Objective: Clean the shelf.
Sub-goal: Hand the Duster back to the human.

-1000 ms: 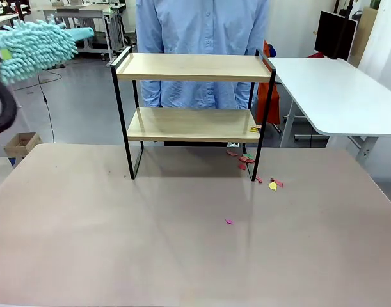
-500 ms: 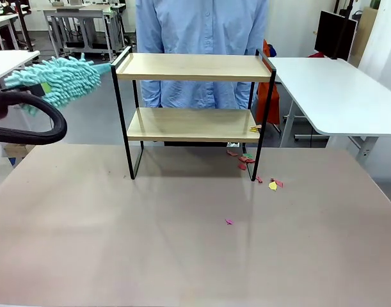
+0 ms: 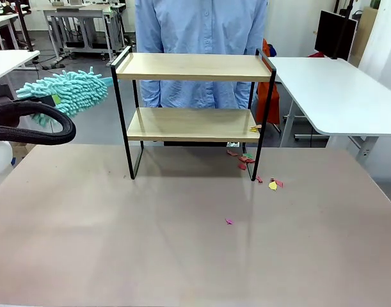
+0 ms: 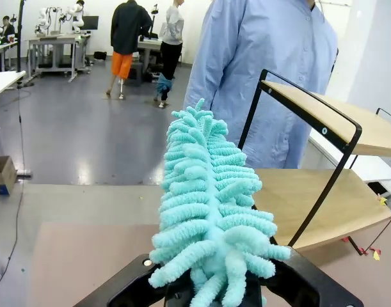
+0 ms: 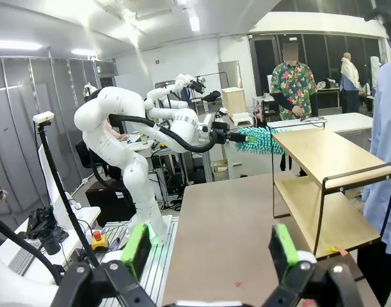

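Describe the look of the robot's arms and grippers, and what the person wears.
The left arm is glossy white with rounded joints and a thick black cable looping along it. The left gripper is black. The right gripper is black with bright green pads. The person wears a light blue button-up coat with long sleeves.

Standing on beige table: two-tier shelf, legs toward far edge. Lying by its right legs: small paper scraps, red and yellow; one pink scrap sitting apart near mid-table. Yellow scrap resting on lower board's right end.
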`<state>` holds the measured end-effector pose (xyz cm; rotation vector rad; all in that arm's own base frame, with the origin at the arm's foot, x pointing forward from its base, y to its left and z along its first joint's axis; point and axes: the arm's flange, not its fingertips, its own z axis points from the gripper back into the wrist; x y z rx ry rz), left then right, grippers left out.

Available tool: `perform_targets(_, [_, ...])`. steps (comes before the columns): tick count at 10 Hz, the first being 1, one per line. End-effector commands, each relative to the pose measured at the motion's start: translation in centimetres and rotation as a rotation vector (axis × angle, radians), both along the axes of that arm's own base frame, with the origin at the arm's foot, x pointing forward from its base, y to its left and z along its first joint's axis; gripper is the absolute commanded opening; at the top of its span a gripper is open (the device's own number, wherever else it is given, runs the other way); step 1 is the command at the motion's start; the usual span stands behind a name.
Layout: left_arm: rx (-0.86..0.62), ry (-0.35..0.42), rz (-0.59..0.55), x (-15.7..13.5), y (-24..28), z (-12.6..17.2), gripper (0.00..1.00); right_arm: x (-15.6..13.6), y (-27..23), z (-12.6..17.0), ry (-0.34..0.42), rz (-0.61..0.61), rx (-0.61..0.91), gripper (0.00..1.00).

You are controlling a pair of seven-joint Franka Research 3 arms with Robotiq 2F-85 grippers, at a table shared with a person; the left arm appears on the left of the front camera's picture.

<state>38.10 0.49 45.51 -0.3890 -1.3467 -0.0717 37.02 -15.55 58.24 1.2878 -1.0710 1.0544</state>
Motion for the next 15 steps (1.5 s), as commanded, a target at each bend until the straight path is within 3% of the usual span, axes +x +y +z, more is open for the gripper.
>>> perform_targets(1, [-0.005, -0.014, -0.003, -0.08, 0.10, 0.45, 0.18, -0.25, 0.13, 0.19, -0.009, 0.006, 0.001, 1.00])
perform_targets(15, [-0.005, -0.014, -0.003, -0.08, 0.10, 0.45, 0.18, -0.25, 0.13, 0.19, -0.009, 0.006, 0.001, 1.00])
